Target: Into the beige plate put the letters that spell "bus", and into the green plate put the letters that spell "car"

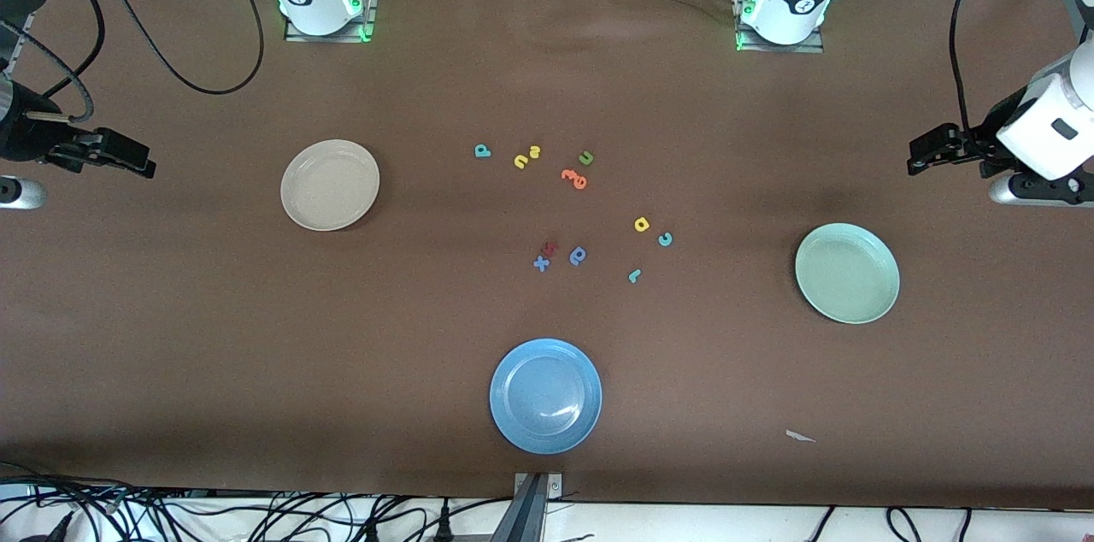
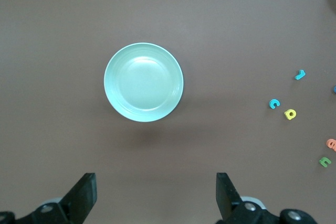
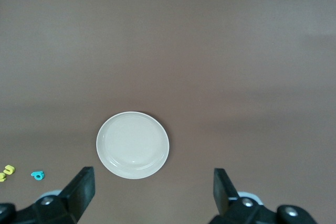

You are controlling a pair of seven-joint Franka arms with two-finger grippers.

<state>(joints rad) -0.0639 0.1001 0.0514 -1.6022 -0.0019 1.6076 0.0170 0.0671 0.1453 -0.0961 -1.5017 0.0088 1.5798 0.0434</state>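
The open, empty left gripper [image 1: 919,153] hangs at mid right of the front view, nearer the small matte foam letters: teal "c" [image 1: 665,239], yellow holed "a" [image 1: 642,224] and teal "r" [image 1: 634,275], clustered right of centre. These lie toward frame centre from the smooth round mint-green plate [image 1: 847,273]. The right gripper [image 1: 141,164], equally wide and empty at mid left, is closer to the beige plate [image 1: 330,185] and, just above centre, the teal "b" [image 1: 483,151], yellow "u" [image 1: 520,161] and "s" [image 1: 535,152].

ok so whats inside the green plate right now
Nothing: the green plate is bare in the front and left wrist views. The teal c, yellow a and teal r lie on the table. Nothing covers it.
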